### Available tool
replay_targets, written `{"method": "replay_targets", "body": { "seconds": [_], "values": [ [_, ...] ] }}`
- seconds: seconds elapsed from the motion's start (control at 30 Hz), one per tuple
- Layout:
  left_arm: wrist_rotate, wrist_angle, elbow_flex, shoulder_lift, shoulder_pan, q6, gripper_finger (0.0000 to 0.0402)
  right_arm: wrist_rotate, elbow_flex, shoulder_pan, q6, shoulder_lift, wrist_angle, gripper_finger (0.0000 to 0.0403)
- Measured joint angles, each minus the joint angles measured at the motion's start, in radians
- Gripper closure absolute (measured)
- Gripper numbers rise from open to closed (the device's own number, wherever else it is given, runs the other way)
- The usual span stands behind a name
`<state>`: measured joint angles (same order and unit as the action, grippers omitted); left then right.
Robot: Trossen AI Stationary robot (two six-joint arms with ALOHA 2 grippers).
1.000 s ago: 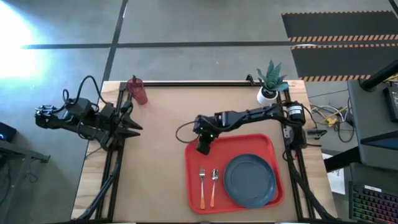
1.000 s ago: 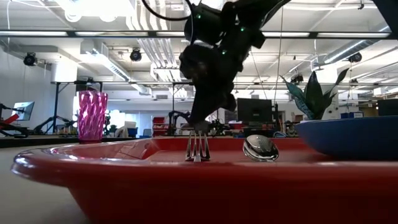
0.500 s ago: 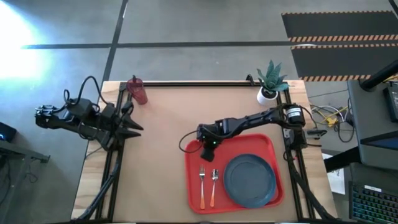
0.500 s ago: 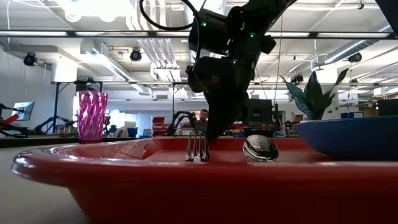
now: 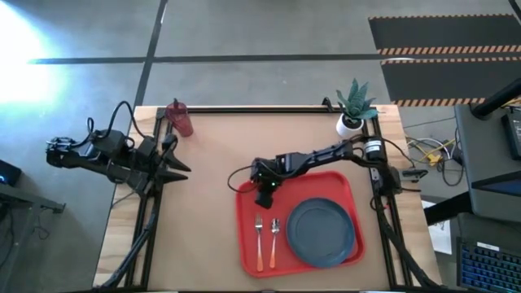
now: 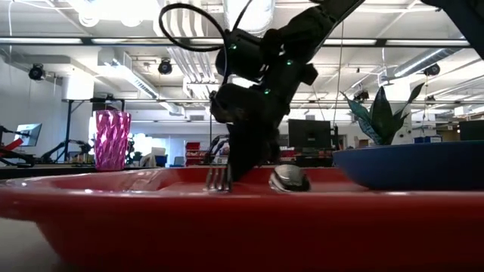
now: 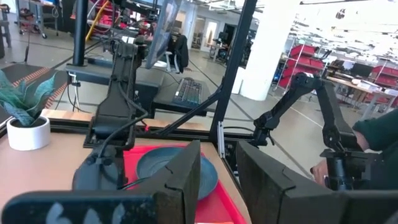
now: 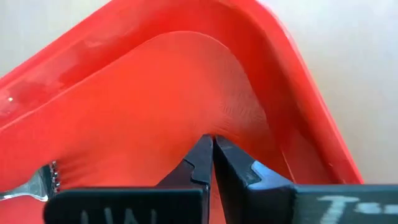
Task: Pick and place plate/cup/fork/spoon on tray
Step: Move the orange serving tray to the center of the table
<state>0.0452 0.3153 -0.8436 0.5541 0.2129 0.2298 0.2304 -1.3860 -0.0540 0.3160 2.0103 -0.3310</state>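
Two arms | right gripper (image 8: 213,144) jaws pinched together on tray (image 8: 155,81) corner | left gripper (image 7: 217,168) jaws apart, table-edge.

Plate (image 5: 321,233), fork (image 5: 259,242), spoon (image 5: 273,242) on tray (image 5: 254,263)

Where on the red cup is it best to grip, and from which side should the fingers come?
Grip the cup around its middle, coming level from the side. It stands upright, taller than wide, at the table's far left corner, nearest the left gripper.
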Motion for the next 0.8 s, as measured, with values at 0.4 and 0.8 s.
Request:
{"method": "replay_targets", "body": {
  "seconds": [0.4,0.8],
  "values": [
    [0.0,0.0,0.0,0.002,0.0,0.001,0.0315,-0.025,-0.075,-0.131,-0.086,0.004,0.029,0.0394],
    [0.0,0.0,0.0,0.002,0.0,0.0,0.0315,0.014,-0.122,-0.071,-0.074,-0.003,-0.042,0.0394]
  ]
}}
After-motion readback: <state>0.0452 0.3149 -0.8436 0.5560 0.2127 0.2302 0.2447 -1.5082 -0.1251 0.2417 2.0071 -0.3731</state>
